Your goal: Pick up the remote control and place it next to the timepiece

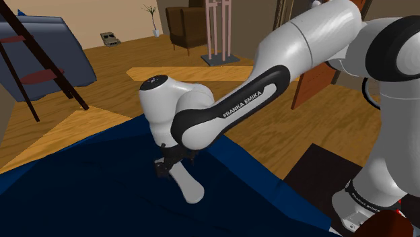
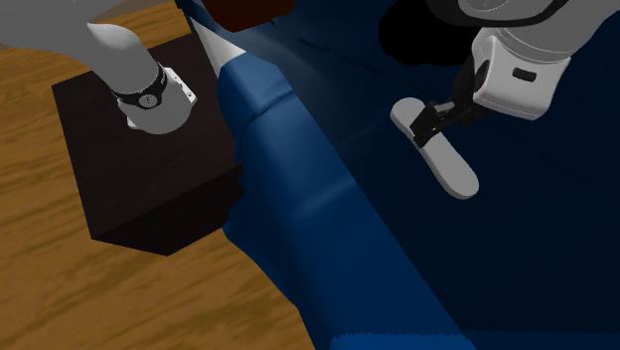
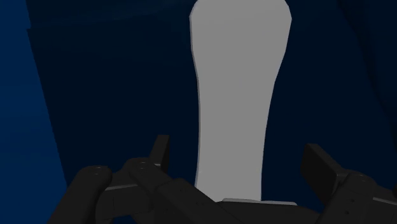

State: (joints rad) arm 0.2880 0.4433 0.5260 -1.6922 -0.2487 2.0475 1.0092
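A pale grey remote control (image 3: 236, 95), long and widening toward its far end, lies on a dark blue soft surface (image 1: 81, 182). My black gripper (image 3: 238, 159) hangs low over the remote's near end and is open. One finger stands on each side of the remote with a gap to it, touching nothing. From the shoulder view the gripper (image 1: 167, 163) sits at the remote's (image 1: 188, 186) upper end. In the second exterior view the gripper (image 2: 434, 117) straddles the same end of the remote (image 2: 447, 159).
The blue surface has a raised, lighter blue edge (image 2: 298, 179) beside the dark box stand (image 2: 149, 169) on a wooden floor (image 2: 79, 288). Farther off stand a blue seat (image 1: 47, 40), a dark ladder-like frame (image 1: 40, 67) and a brown armchair (image 1: 185, 27).
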